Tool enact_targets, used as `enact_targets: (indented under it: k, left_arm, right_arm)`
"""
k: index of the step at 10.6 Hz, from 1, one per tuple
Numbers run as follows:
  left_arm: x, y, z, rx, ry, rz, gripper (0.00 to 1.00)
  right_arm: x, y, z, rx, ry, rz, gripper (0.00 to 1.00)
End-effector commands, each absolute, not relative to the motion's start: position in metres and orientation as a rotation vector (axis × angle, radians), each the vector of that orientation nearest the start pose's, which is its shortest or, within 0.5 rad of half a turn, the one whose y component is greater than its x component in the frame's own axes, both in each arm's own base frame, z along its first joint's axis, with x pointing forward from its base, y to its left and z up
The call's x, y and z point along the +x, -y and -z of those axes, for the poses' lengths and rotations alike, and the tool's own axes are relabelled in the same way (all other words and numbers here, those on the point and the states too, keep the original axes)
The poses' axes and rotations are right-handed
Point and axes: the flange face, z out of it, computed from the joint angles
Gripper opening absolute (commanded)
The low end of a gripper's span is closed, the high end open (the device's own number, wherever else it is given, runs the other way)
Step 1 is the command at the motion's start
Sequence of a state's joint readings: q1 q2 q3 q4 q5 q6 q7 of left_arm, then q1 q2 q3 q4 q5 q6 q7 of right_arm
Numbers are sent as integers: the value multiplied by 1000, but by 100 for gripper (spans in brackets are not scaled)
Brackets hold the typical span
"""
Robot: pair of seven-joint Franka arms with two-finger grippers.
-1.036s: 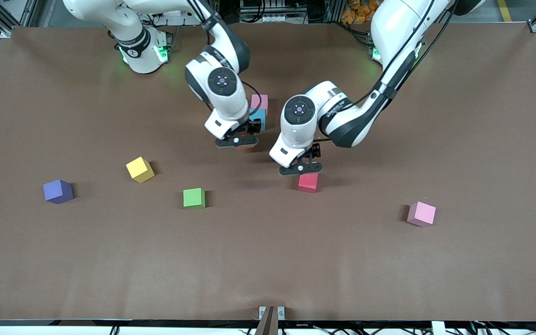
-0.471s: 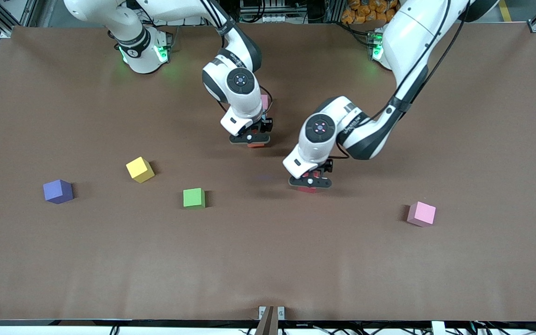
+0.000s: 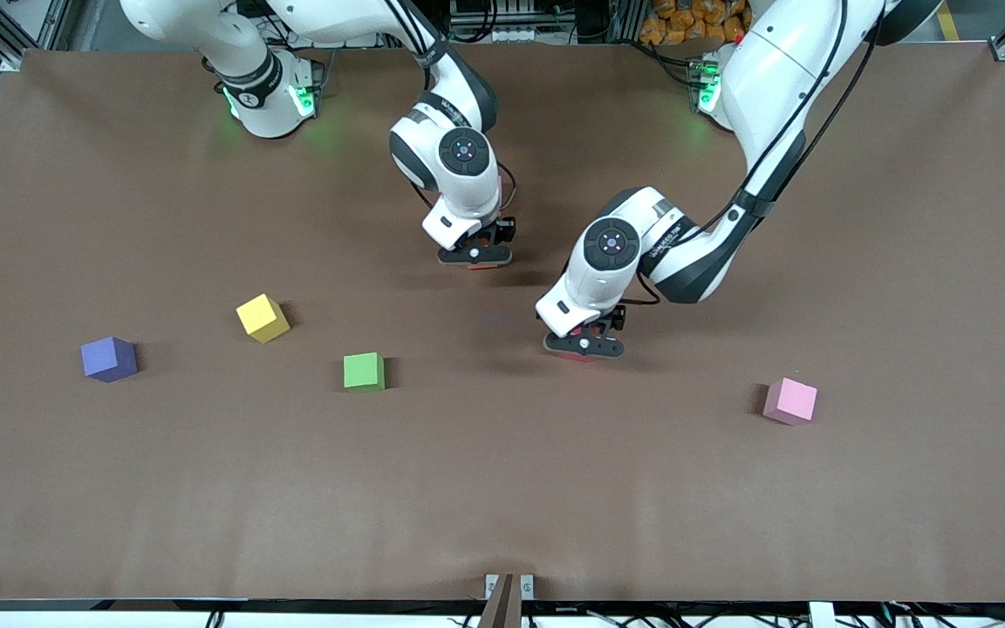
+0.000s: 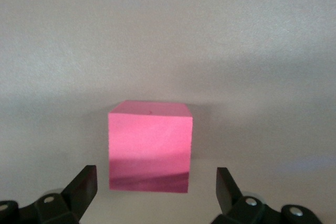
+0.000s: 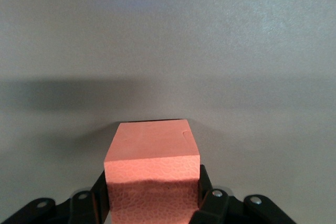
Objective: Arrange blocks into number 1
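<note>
Front view: brown tabletop [image 3: 119,218]. Right end effector [image 3: 476,255] low over the middle of the tabletop, closed on the orange block [image 3: 478,264], of which only a sliver shows under the fingers. Right wrist view: orange block [image 5: 152,174] clamped between the two fingers [image 5: 100,198], both pads touching its sides; top face level. Whether it rests on the tabletop or hangs just above, cannot tell.

Left end effector [image 3: 583,347] low at the red block [image 3: 579,357], which is nearer the camera than the orange block and toward the left arm's end. Left wrist view: red block [image 4: 149,148] sits flat on the tabletop between the spread fingertips [image 4: 84,184], a clear gap at each side; fingers wide apart, holding nothing. Block faces are square to the fingers.

Loose blocks, all flat on the tabletop: green block [image 3: 363,371] nearer the camera, toward the right arm's end; pink block [image 3: 790,401] toward the left arm's end, turned slightly off the tabletop edges. Yellow cube [image 3: 263,317], also turned, and purple cube [image 3: 108,358] lie further toward the right arm's end.

All are cubes, so no long axis to record.
</note>
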State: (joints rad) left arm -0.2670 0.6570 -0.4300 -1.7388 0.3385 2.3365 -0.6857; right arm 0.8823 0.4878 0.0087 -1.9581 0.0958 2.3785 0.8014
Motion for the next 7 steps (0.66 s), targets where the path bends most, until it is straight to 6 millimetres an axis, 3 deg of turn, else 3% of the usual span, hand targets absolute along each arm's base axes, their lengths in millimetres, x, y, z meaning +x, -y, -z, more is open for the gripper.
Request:
enact_targets:
  k: [1,2,3,5,7]
  left_arm:
    - [531,403,-219,-3120,-337,47,100]
    - [535,404,-217,-3118,-343,55,100]
    - [537,406,-215,-3122,-337,56,100]
    - [534,411,-205,-3143,-334,57,100]
    - [536,413,-198,-3161,-329,66,100]
  right_arm:
    - [379,-480,-221,-3145,-29,-148,67]
    - [377,-481,-220,-3147,-30,-151,75]
    - [377,-481,-222,-3147,-39,-152,100]
    - [385,-475,-233,-3142,-58,-144,100]
    - [414,-450,-270,-3124,-139,-137,100]
